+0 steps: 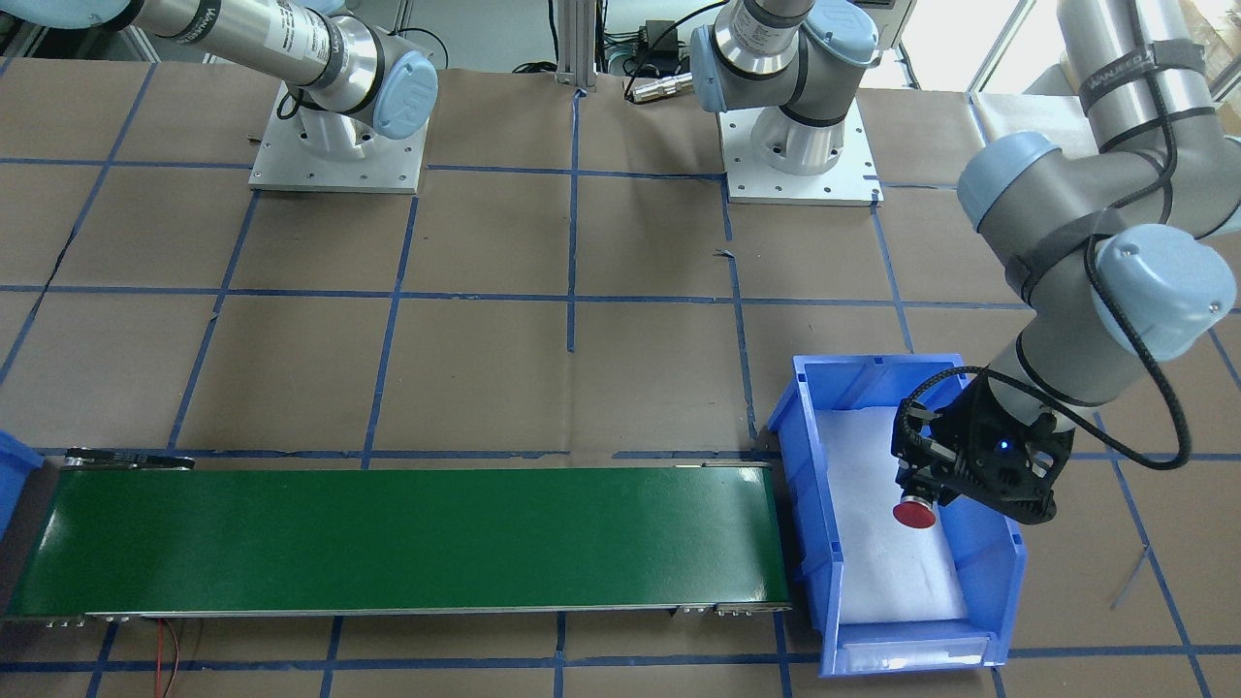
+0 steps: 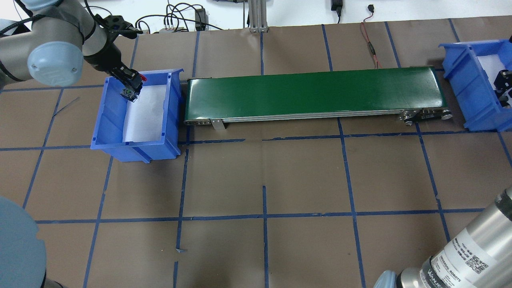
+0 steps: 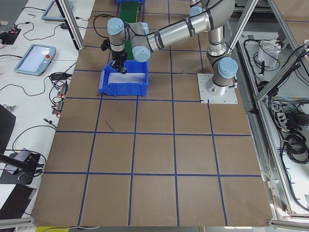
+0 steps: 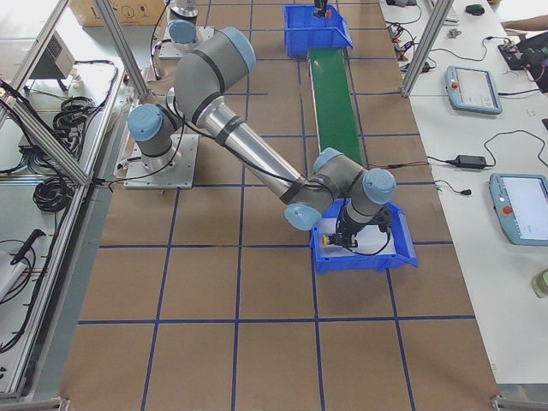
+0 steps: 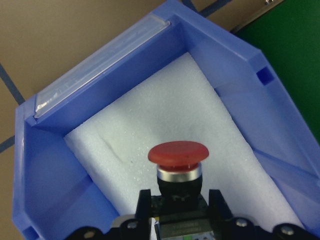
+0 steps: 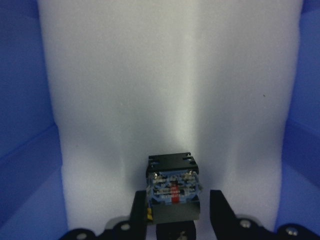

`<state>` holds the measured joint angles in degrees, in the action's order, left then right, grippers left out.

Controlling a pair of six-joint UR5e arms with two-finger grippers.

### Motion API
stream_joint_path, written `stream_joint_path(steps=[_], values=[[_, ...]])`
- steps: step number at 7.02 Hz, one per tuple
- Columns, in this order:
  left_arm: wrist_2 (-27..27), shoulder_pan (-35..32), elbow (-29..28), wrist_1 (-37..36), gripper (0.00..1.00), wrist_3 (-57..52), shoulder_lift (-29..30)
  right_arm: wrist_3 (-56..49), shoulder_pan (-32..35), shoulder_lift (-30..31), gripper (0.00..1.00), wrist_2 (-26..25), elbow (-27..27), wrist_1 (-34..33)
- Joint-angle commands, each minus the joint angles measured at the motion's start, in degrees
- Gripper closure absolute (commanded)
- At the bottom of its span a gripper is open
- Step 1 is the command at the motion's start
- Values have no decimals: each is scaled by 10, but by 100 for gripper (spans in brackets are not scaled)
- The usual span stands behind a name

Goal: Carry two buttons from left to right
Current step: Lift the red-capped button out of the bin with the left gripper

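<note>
Red button (image 5: 177, 154) is clamped in the left end effector (image 5: 179, 196), above the left blue bin's (image 5: 220, 55) white foam (image 5: 165, 105). Right end effector (image 6: 177, 200) straddles the yellow button (image 6: 172, 187) inside the right bin (image 6: 20, 100); whether it grips is unclear.

The red button (image 5: 176, 155) hides most of its black body behind its cap and the left pincer (image 5: 179, 195), whose fingers run off the wrist view's bottom edge. In the right wrist view the second button (image 6: 172, 185) shows only its terminal end, the cap hidden save a yellow sliver. The right pincer (image 6: 177, 195) is cut off below, and whether its pads touch the body is hard to tell. Overhead, the right-hand bin (image 2: 460, 80) is cropped by the frame edge, the pincer in it a dark scrap. In the right side view the far pincer is too small to read.
</note>
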<state>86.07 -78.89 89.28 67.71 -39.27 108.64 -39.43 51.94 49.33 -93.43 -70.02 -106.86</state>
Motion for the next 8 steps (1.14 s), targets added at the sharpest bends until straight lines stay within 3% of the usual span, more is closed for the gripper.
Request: stream_joint_path(steps=[1, 3, 5, 8], values=[[1, -39, -1, 24, 71, 107, -48, 0, 0, -2, 38, 0, 1, 1], [3, -62, 0, 24, 71, 181, -51, 0, 3, 12, 38, 0, 20, 9], [0, -79, 0, 16, 71, 254, -38, -1, 25, 44, 38, 0, 79, 87], [-1, -103, -1, -30, 71, 315, 1, 7, 122, 126, 38, -1, 88, 129]])
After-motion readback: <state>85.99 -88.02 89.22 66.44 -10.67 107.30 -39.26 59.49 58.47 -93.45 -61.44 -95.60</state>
